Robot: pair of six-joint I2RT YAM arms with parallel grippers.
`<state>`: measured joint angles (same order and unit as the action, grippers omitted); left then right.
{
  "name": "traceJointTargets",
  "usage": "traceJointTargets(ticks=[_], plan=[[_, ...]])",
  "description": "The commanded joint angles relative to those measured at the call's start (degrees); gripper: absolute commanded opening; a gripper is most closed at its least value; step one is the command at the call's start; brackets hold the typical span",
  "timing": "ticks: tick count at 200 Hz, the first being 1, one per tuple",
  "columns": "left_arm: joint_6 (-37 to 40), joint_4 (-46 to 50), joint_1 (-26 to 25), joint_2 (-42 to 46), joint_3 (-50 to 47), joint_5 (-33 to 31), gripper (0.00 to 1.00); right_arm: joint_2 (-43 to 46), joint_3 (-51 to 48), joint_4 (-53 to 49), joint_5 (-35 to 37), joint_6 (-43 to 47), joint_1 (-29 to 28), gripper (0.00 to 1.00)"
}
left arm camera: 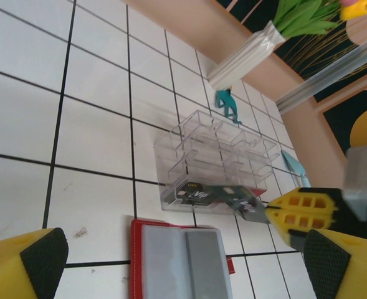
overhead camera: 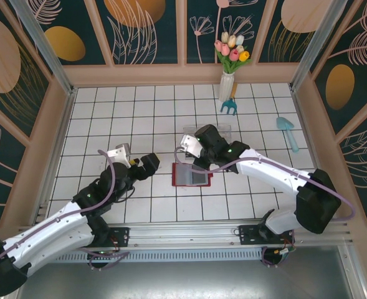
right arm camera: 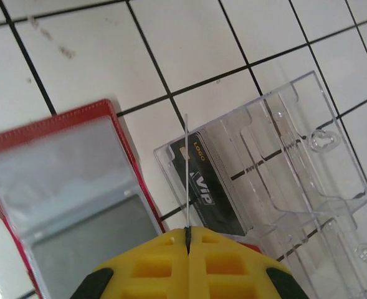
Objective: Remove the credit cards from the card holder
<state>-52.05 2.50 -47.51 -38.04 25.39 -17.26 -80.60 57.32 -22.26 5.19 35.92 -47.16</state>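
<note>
Item count: two grippers, one card holder, two loose cards, one clear box, one vase, one hand fork, one trowel, all on a white tiled floor (overhead camera: 139, 112). The left gripper (overhead camera: 147, 167) has its jaws spread wide with nothing between them. Seen from the left wrist, one of its yellow fingers (left arm camera: 27, 265) sits at each lower corner. The card holder (overhead camera: 191, 175) lies unfolded and flat on the tiles, grey inside facing up with red edging all round. In the top view it sits just to the right of the left gripper and apart from it. From the left wrist it lies straight ahead between the spread fingers. It is also just in front of and below the right gripper (right arm camera: 188, 233), whose jaws are pressed together on one thin grey card (left arm camera: 252, 210) (seen edge-on from the right wrist). That card is held over the near end of the clear box (left arm camera: 217, 159); whether it touches the box cannot be told. One black card (right arm camera: 205, 193) lies inside the near compartment of the box, which stands just beyond the card holder. Farther back and right are the vase (overhead camera: 227, 86) of tulips at the rear wall, the blue-green hand fork (overhead camera: 230, 107) just in front of it, and the pale blue trowel (overhead camera: 288, 131) well to the right.
</note>
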Motion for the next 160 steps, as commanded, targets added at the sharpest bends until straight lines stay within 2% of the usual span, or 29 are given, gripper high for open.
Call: traceJointTargets(ticks=[1, 70, 160], plan=[[1.94, 2.28, 0.40, 1.82, -0.63, -1.85, 0.99, -0.04, -0.52, -0.82, 1.04, 9.05, -0.35, 0.00], [1.33, 2.95, 0.40, 3.34, -1.59, -1.90, 0.98, 1.03, -4.47, 4.08, 1.96, 21.37, 0.00, 0.00], [1.07, 3.32, 0.42, 3.58, -1.65, -1.89, 0.98, -1.67, -4.60, 6.99, 0.73, 24.09, 1.44, 0.00]])
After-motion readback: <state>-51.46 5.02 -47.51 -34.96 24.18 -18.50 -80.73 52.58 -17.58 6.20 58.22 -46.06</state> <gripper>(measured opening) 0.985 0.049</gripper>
